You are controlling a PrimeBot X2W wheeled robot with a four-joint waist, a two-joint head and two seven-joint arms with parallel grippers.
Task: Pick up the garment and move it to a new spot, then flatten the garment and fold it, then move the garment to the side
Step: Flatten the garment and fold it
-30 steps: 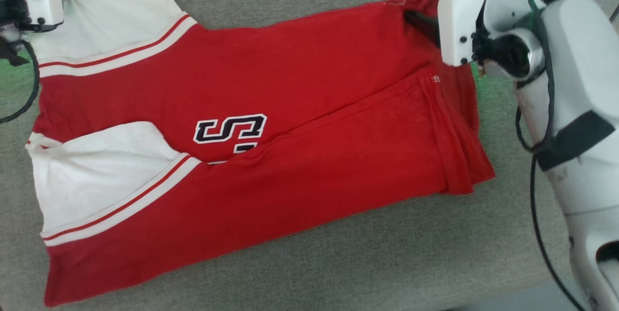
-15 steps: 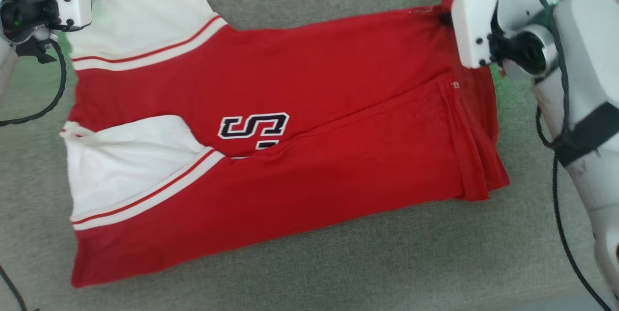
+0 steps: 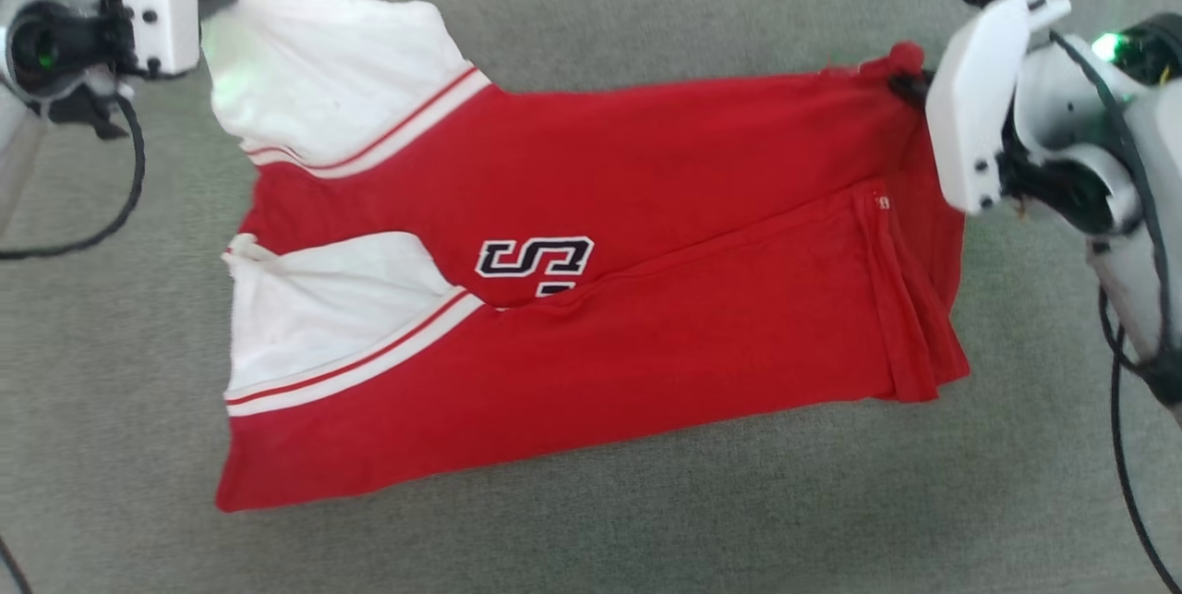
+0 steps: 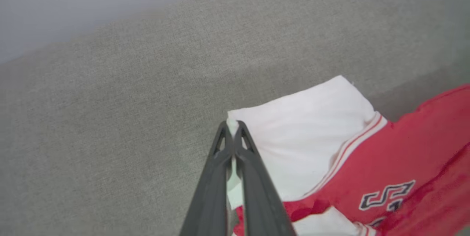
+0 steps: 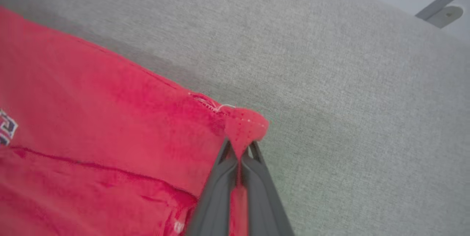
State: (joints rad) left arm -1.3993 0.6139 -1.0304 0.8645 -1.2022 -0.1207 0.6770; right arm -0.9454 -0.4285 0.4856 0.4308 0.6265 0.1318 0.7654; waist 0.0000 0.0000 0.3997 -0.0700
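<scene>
Well, the shirt (image 3: 665, 363) lies spread across the grey cloth-covered table (image 3: 646, 539), sleeves toward the robot's left and hem toward its right. It is folded lengthwise: the near half is turned up over the far half, and its edge runs slantwise across the middle. That edge covers the bottom of the black-and-white lettering (image 3: 536, 259). The near sleeve (image 3: 332, 312) is white with red-and-white striped trim and rests flat on top of the red body.

The far sleeve (image 3: 323, 81) is drawn out to a point toward the left claw (image 4: 232, 127). That claw is pinched tight on the sleeve's outer corner — a sliver of white cloth shows between its two dark fingers, and a bit pokes out past the tips.

Over at the other end, the right claw (image 5: 240, 153) is clamped on the far corner of the red hem. A small nub of stitched fabric bunches up just beyond its fingertips, and the far edge of the red body runs fairly straight from there to the white sleeve. The near right corner of the hem lies loose on the table in a few soft pleats.

A black cable (image 3: 125, 197) loops down from the left wrist, clear of the shirt.
</scene>
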